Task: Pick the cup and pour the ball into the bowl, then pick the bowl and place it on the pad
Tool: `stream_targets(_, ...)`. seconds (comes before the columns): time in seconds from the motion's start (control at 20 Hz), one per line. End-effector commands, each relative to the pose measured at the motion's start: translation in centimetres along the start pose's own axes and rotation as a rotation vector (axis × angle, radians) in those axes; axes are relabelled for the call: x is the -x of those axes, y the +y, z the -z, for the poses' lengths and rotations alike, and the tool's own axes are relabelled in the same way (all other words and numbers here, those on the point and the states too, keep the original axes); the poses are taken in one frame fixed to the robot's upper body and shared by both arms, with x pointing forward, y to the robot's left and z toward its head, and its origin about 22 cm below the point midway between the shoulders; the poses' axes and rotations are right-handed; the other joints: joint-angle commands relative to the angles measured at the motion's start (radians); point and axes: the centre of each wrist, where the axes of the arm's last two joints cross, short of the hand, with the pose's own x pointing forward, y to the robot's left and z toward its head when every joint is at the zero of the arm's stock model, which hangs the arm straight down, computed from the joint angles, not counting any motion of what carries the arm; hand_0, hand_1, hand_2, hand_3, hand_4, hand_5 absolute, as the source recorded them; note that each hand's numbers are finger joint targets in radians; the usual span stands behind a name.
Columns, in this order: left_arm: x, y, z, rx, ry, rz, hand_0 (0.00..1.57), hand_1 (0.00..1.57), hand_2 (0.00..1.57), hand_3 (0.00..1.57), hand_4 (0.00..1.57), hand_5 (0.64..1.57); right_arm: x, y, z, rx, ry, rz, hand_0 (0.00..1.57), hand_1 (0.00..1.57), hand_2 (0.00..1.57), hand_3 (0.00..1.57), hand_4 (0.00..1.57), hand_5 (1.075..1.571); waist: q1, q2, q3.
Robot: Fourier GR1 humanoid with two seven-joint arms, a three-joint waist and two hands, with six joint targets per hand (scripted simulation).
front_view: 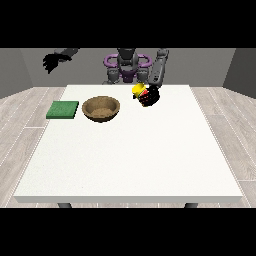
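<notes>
Yellow cup (138,90): gripped in the curled fingers of the hand at the view's right (149,96), tilted above the bench (130,160), right of the wooden bowl (101,108).
Green pad (63,109): left of bowl.
Hand at the view's left (51,62): raised, fingers unclear.

No readable text, labels, nos. or signs anywhere: cup (139,90) has a red design, bowl (101,108) and pad (62,110) unmarked.
</notes>
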Motion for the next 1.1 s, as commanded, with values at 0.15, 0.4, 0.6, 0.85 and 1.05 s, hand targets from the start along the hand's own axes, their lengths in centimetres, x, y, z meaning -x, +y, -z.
stream_targets(0.15, -2.8, -2.5, 3.1, 0.099, -0.023, 0.317, 1.32, 1.32, 1.57, 1.57, 1.23, 1.552, -0.6, -0.8, 1.9, 0.051, 0.12, -0.025, 0.0, 0.0, 0.0, 0.0, 0.49, 1.571, 0.038, -0.152, 0.0022)
stream_targets(0.4, -1.8, -0.9, 5.2, 0.173, -0.097, 0.686, 1.31, 1.31, 1.57, 1.57, 1.2, 1.559, -0.3, -0.8, 2.3, 0.063, 0.177, -0.046, 0.0, 0.0, 0.0, 0.0, 0.59, 1.567, 0.045, -0.193, 0.0072)
stream_targets(0.6, -3.2, -1.8, 7.7, 0.217, -0.144, 0.914, 1.17, 1.17, 1.57, 1.35, 1.06, 1.569, 0.2, -0.3, 3.4, 0.084, 0.22, -0.045, 0.0, 0.0, 0.0, 0.0, 0.63, 1.565, 0.071, -0.223, 0.0052)
stream_targets(0.85, -5.8, -6.8, 6.7, 0.304, -0.105, 1.04, 1.17, 1.17, 1.57, 1.35, 1.06, 1.569, 2.2, -1.9, 0.1, 0.136, 0.301, -0.009, 0.0, 0.0, 0.0, 0.0, 0.64, 1.564, 0.103, -0.297, 0.0016)
stream_targets(1.05, -11.3, -9.9, 8.8, 0.305, -0.139, 1.091, 0.79, 0.79, 1.57, 1.24, 1.08, 1.567, 1.2, -3.3, 1.5, 0.139, 0.245, -0.012, 0.0, 0.0, 0.0, 0.0, 0.64, 1.565, 0.103, -0.247, 0.001)
